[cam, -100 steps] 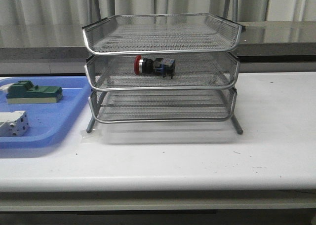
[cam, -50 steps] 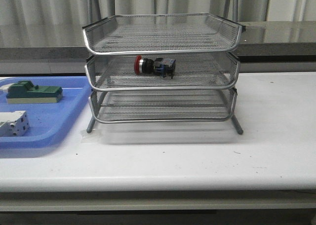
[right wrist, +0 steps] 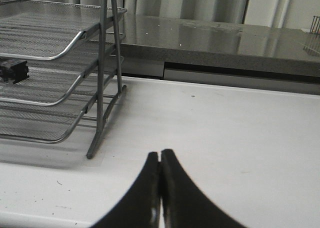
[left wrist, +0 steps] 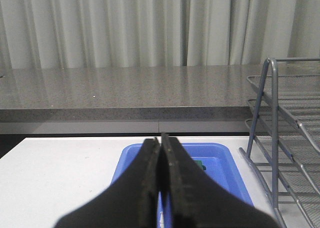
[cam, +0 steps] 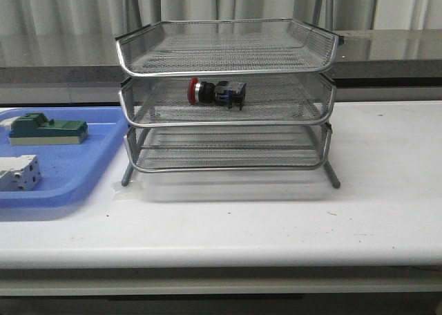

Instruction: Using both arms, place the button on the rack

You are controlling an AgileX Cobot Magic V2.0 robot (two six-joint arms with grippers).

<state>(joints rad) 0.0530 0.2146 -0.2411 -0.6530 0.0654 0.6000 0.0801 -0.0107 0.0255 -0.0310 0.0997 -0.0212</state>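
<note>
The button (cam: 215, 92), red head to the left and blue-black block to the right, lies on its side in the middle tier of the silver wire-mesh rack (cam: 228, 121). Its dark rear block (right wrist: 13, 71) shows in the right wrist view on that tier. Neither arm appears in the front view. My left gripper (left wrist: 160, 140) is shut with nothing in it, held back from the blue tray (left wrist: 227, 160) with the rack (left wrist: 280, 138) off to one side. My right gripper (right wrist: 160, 155) is shut and empty over bare white table, apart from the rack's leg (right wrist: 100, 118).
A flat blue tray (cam: 83, 170) sits left of the rack, holding a green block-shaped part (cam: 45, 130) and a white terminal block (cam: 17, 173). A grey counter ledge (cam: 387, 59) and curtains run behind the white table (cam: 276, 218).
</note>
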